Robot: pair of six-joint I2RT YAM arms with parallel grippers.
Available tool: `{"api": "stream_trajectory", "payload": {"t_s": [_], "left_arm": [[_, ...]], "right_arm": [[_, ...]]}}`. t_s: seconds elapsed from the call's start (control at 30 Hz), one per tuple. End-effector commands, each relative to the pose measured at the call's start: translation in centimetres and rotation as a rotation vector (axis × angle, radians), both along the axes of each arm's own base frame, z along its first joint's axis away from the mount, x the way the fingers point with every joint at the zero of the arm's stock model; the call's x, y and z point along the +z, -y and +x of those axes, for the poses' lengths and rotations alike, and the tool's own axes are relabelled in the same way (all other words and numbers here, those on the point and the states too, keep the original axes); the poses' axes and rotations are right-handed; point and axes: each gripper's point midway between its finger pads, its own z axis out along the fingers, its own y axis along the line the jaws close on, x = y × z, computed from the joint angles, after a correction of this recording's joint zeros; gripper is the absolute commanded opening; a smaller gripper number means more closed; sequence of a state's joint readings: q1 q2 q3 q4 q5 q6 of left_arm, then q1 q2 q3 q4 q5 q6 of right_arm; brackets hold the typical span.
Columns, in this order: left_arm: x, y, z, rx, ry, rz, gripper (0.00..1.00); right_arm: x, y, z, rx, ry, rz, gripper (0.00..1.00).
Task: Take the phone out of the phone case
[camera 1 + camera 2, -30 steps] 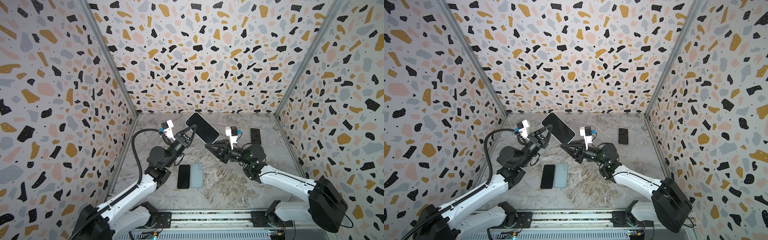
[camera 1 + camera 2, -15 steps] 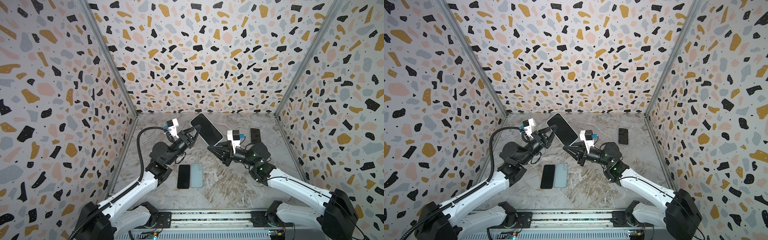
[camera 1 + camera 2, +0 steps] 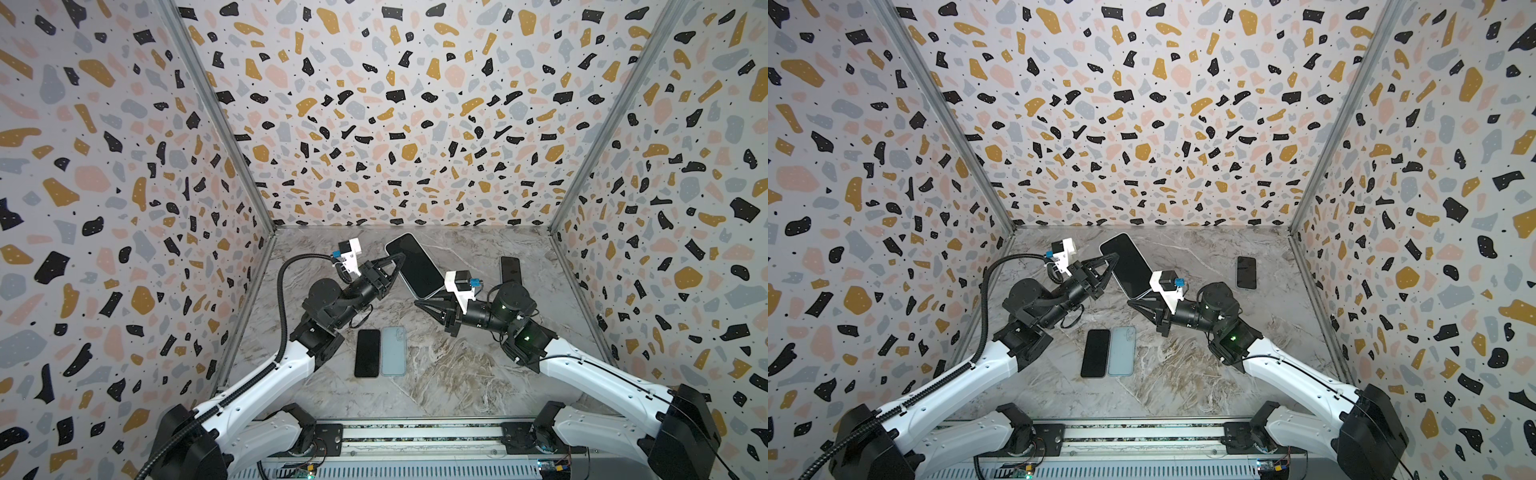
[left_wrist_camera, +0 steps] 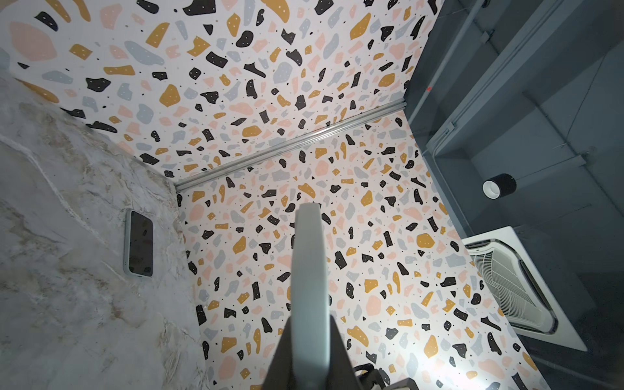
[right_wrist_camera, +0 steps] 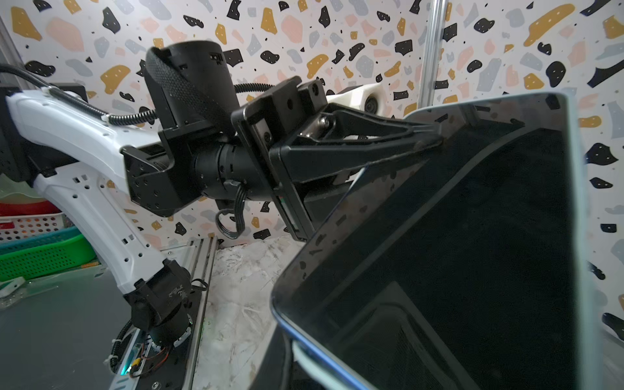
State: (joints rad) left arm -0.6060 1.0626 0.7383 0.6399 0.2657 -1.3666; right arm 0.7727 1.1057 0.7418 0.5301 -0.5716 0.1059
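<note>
We hold the black-screened phone in its pale grey-blue case (image 3: 415, 266) above the marble table (image 3: 457, 365).
Mid-frame, its long axis runs upper left to lower right; left fingers (image 3: 384, 261) clamp its upper end, right fingers (image 3: 434, 309) its lower.

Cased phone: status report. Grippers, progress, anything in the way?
Left gripper shut on cased phone, long edge, aloft. Right gripper shut on its lower end. Phone not out yet. Nothing in the way.
</note>
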Motion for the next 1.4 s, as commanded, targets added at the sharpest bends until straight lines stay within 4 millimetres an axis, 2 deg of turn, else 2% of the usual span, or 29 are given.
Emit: {"api": "stream_trajectory", "payload": {"t_s": [0.0,0.2,0.3,0.37,0.5,0.57,0.63,0.83,0.93,1.1,1.2,1.37], "left_arm": [[-0.8,0.9,-0.6,-0.042,0.007,0.053,0.00],[-0.4,1.1,-1.0,-0.068,0.021,0.034,0.00],[-0.2,1.2,-1.2,-0.083,0.033,0.035,0.00],[0.0,1.2,-1.4,-0.088,0.046,0.032,0.00],[0.2,1.0,-1.2,-0.081,0.075,0.054,0.00],[0.4,0.7,-0.9,-0.073,0.099,0.067,0.00],[0.5,0.5,-0.6,-0.068,0.123,0.071,0.00],[1.1,0.0,-0.1,-0.066,0.206,0.042,0.00],[2.0,0.4,-0.7,-0.104,0.262,0.012,0.00],[3.0,0.7,-1.5,-0.149,0.333,-0.024,0.00],[3.5,0.7,-2.1,-0.168,0.367,-0.049,0.00],[3.4,0.8,-2.4,-0.176,0.382,-0.050,0.00]], "right_arm": [[4.0,0.8,0.6,-0.076,0.155,0.054,0.07],[3.7,1.3,1.2,-0.125,0.150,0.063,0.05],[3.3,2.0,1.6,-0.169,0.129,0.073,0.10],[3.1,2.6,1.6,-0.191,0.107,0.087,0.21],[1.9,3.4,0.7,-0.182,0.057,0.079,0.53],[1.3,3.9,0.0,-0.172,0.026,0.077,0.63],[0.7,4.4,-0.6,-0.164,-0.003,0.073,0.68],[-0.5,6.5,-2.2,-0.154,-0.129,0.103,0.75],[0.0,8.4,-1.6,-0.174,-0.235,0.166,0.77],[1.9,10.7,-2.0,-0.007,-0.372,0.302,0.77],[1.9,10.2,-1.8,0.049,-0.422,0.297,0.76],[3.1,9.7,-2.2,0.135,-0.431,0.348,0.75]]}}
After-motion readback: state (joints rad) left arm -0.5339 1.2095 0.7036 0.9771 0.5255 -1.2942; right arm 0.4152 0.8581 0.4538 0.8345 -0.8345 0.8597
